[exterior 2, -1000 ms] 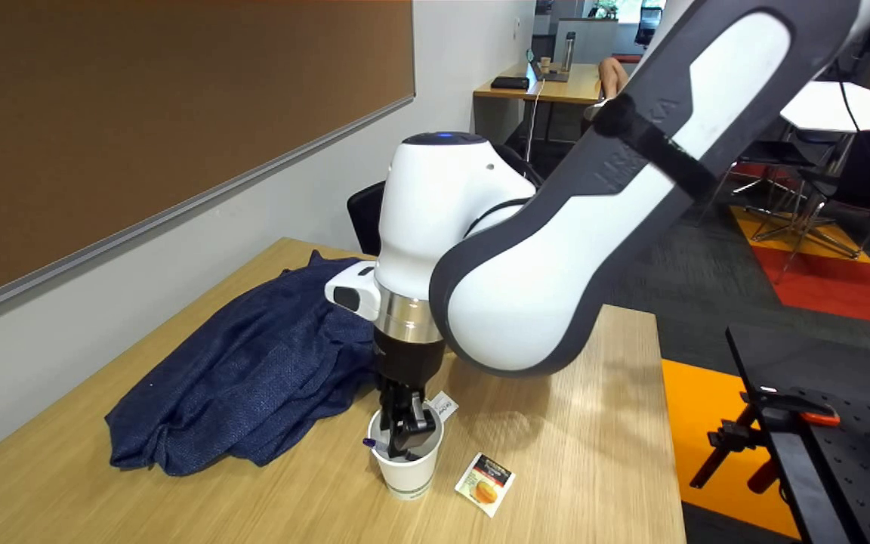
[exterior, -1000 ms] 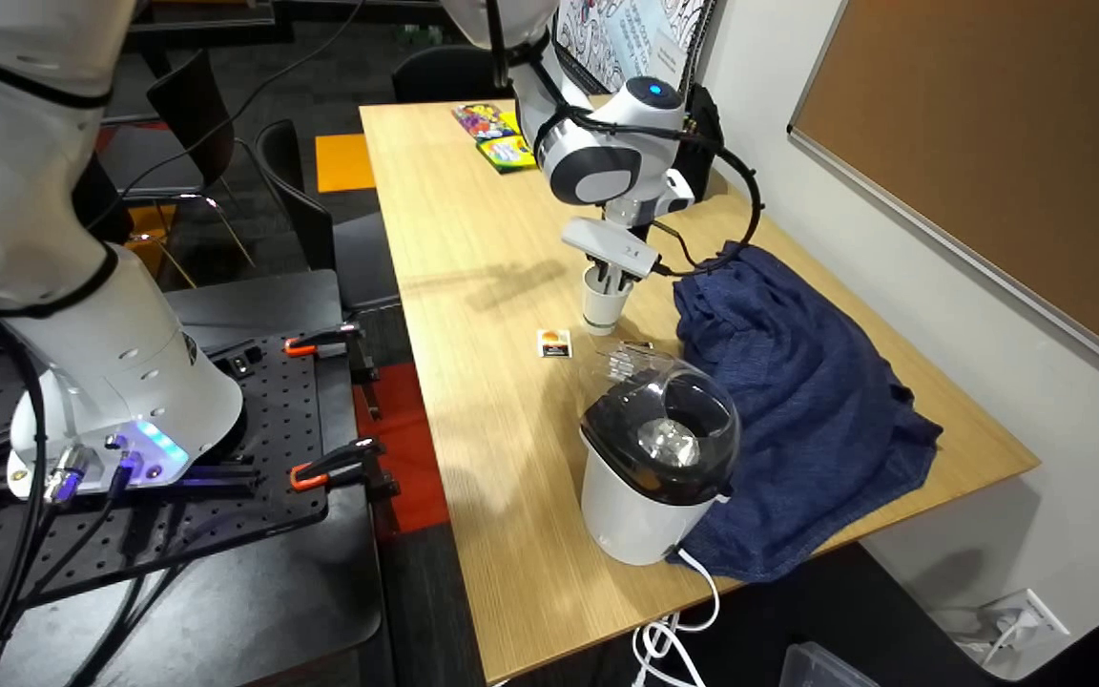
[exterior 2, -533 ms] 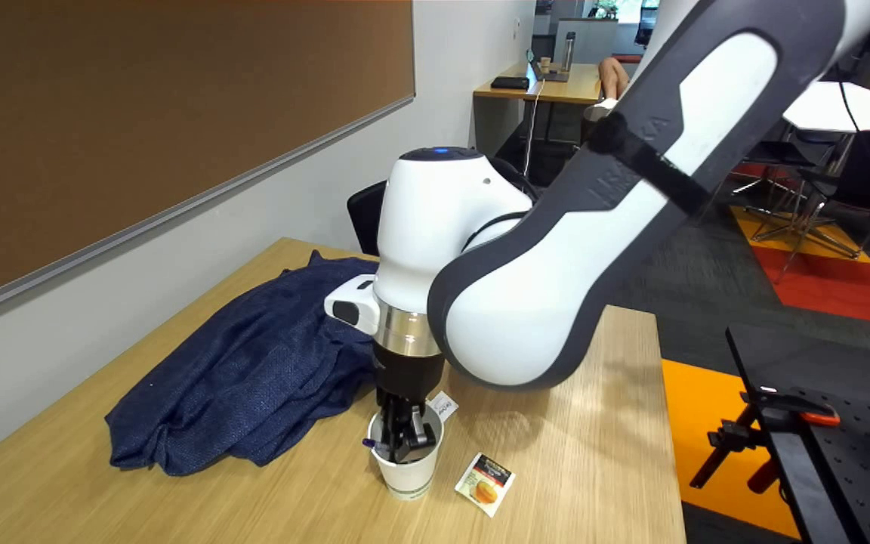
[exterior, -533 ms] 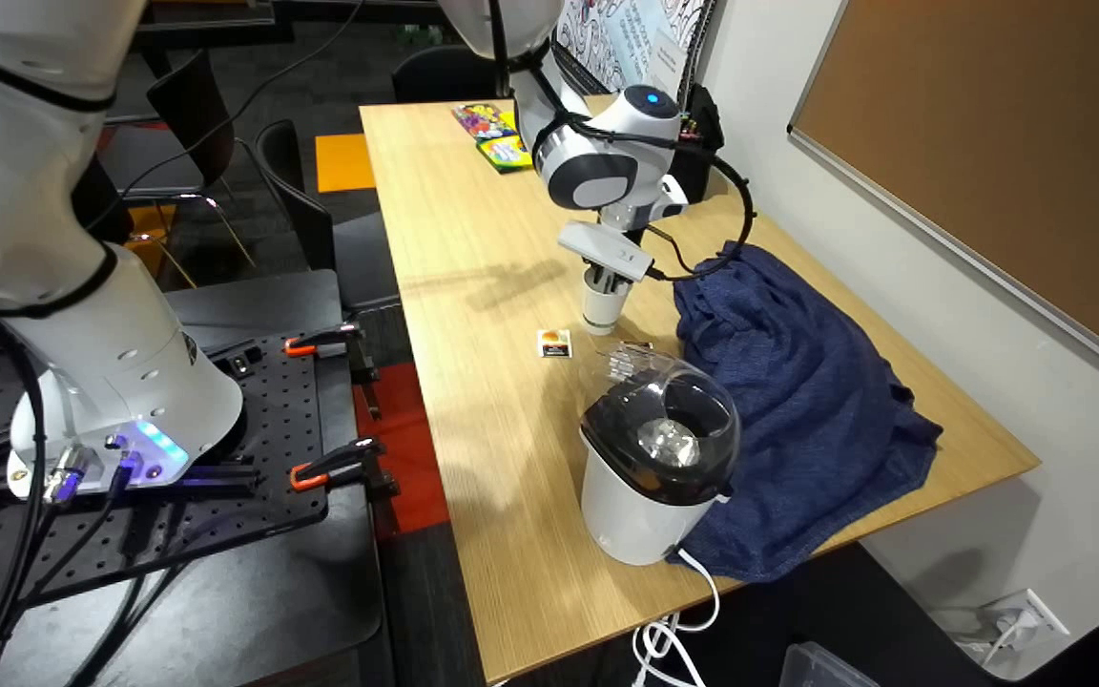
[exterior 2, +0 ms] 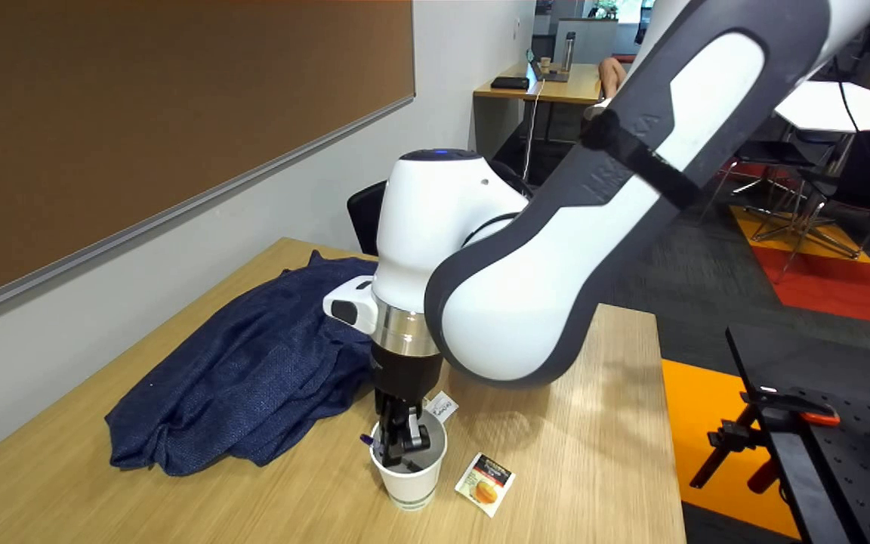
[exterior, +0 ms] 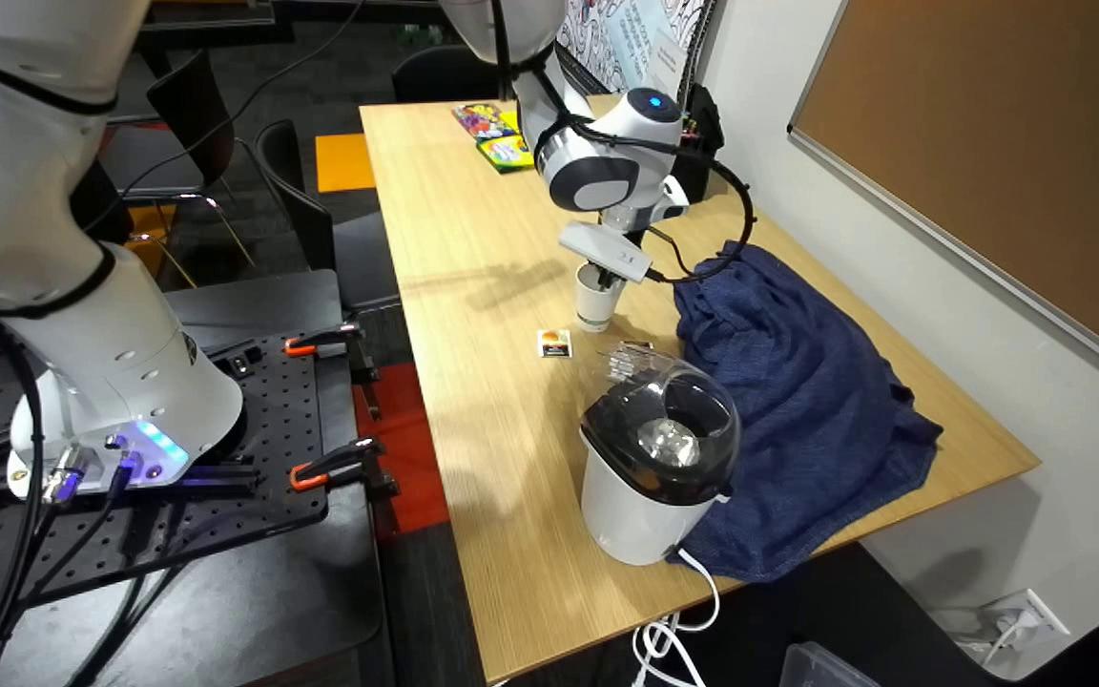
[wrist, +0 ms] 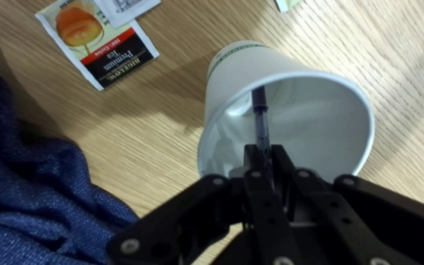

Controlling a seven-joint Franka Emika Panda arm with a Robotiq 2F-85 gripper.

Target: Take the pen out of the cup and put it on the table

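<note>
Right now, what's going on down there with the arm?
The robot's gripper is at the mouth of the cup, its fingers closed on the pen. The pen slants across the cup, one end inside and the other poking past the rim, so it is not out yet. The cup is on the table, with a tea packet and a navy cloth nearby.

Tea pkt (wrist: 99,48) reads "BIGELOW", "Premium Tea", "100%" w/ next word blurred; arm (exterior 2: 575,234) ltrs part-hidden.
</note>
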